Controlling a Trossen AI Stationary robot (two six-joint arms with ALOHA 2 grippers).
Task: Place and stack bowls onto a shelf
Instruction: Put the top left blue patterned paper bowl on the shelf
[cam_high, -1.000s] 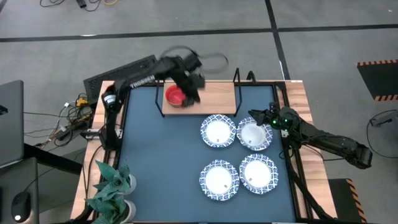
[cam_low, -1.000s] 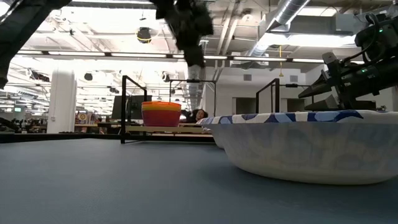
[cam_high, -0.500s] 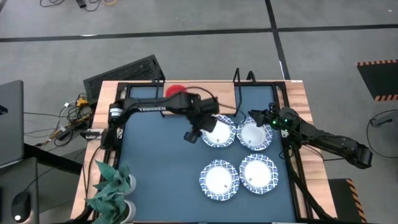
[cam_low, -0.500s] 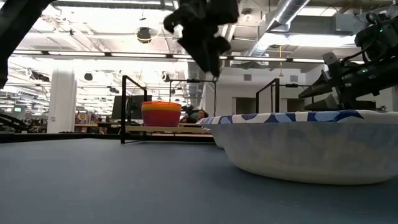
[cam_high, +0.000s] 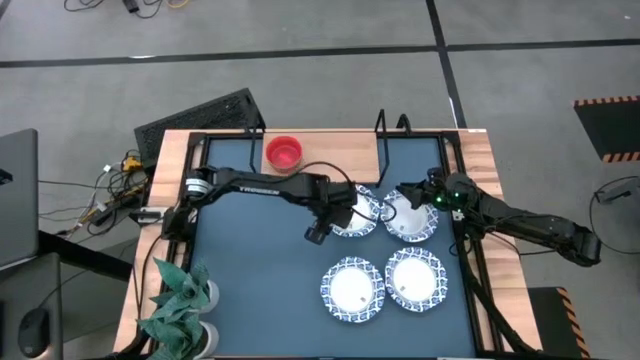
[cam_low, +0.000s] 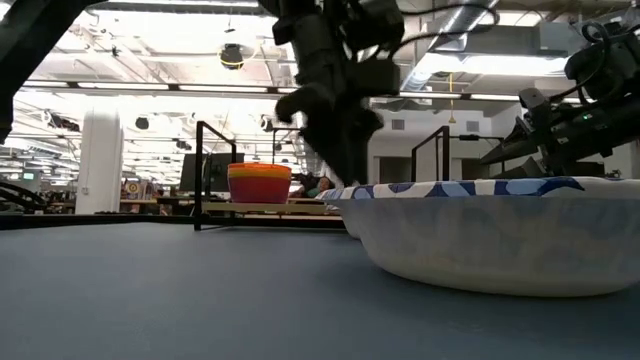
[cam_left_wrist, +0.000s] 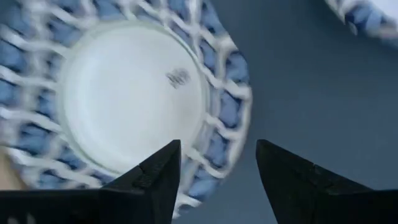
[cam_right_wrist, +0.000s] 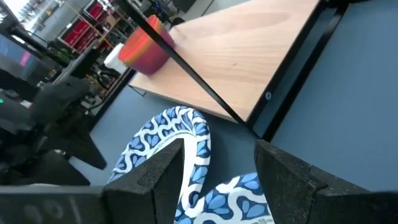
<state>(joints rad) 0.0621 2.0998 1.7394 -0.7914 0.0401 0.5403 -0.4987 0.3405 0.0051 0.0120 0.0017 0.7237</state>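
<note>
While the left gripper (cam_high: 340, 212) hangs over the upper-left white bowl (cam_high: 358, 212) of the four, its fingers (cam_left_wrist: 155, 180) are spread apart, with the near rim of that bowl showing in the gap between them in the left wrist view. Nothing is held between them. That bowl (cam_left_wrist: 134, 102) sits on the dark blue tabletop (cam_high: 250, 270), its blue lattice rim and plain white centre facing up.

Beside it to the right lies a second white bowl (cam_high: 408, 218), and the right gripper (cam_high: 408, 192) sits at its far edge with its fingers (cam_right_wrist: 283, 177) parted; in the right wrist view the blue patterned rim (cam_right_wrist: 180, 149) rises between them, but whether they press on it I cannot tell. Two more white bowls (cam_high: 352, 288) (cam_high: 415, 280) rest side by side nearer the front of the table, apart from both grippers.

On the wooden shelf (cam_high: 330, 150) at the back of the table stands the stack of small coloured bowls (cam_high: 284, 153), red on top, near the shelf's left end. From the low view the stack (cam_low: 259, 183) shows red, orange and yellow bands.
</note>
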